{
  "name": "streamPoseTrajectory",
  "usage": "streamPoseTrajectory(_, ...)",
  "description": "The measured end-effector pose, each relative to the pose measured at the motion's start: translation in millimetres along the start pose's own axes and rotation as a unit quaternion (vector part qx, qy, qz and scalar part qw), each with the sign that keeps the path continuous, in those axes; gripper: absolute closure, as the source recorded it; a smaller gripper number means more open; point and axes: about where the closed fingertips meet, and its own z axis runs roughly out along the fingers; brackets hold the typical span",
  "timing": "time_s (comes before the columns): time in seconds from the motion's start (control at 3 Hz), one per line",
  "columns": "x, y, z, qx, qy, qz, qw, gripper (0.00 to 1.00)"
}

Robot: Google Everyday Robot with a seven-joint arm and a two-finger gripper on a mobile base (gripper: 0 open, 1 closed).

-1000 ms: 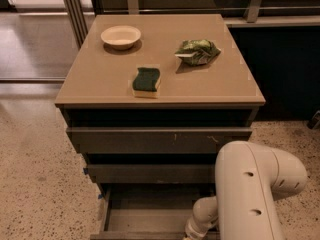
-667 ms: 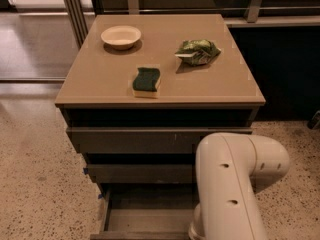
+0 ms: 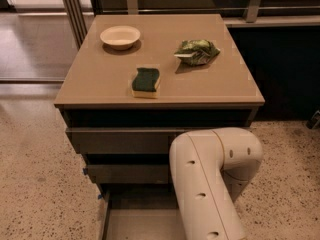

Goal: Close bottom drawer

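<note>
The bottom drawer [image 3: 137, 224] stands pulled out at the foot of the cabinet, its flat grey floor and thin left wall showing at the lower edge of the view. My white arm [image 3: 210, 184] reaches down in front of the cabinet and covers the drawer's right part. The gripper is hidden below the frame's edge, out of view. Above the open drawer are the mid-width drawer front [image 3: 127, 173] and the widest drawer front [image 3: 120, 140].
On the tan cabinet top [image 3: 100, 79] lie a white bowl [image 3: 120, 36], a green and yellow sponge [image 3: 146, 81] and a green snack bag [image 3: 196, 51]. Speckled floor lies left and right. A dark counter base stands at the right.
My arm has swung left across the cabinet front, now covering more of the drawers and the open bottom drawer's right side.
</note>
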Motion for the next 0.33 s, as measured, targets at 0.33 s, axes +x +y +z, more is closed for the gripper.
streamPoseTrajectory(0.33,0.0,0.0,0.0,0.000,0.000,0.000,1.0000,0.00)
